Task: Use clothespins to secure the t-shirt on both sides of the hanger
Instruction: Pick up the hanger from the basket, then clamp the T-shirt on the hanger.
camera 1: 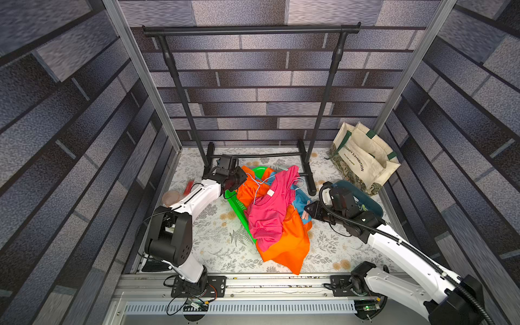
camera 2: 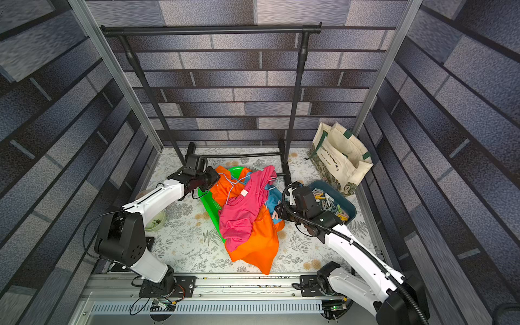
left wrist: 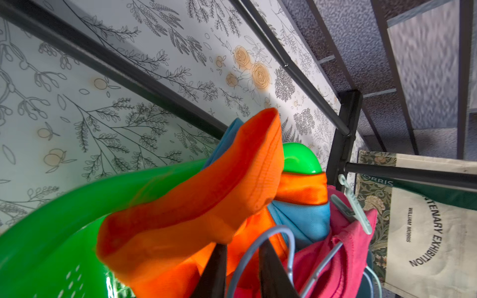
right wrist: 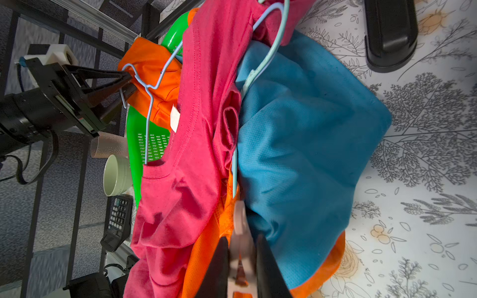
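Your right gripper (right wrist: pixel 241 238) is clamped on a pale pink clothespin (right wrist: pixel 240 219), mouth forward. The hanger (right wrist: pixel 234 170) wire at the pink t-shirt's (right wrist: pixel 196 129) edge lies straight ahead, just off its tip, running nearly in line with it. So the pin likely needs turning across the wire. Your left gripper (right wrist: pixel 130 82) sits at the hook, farther off; I cannot tell whether it pinches.
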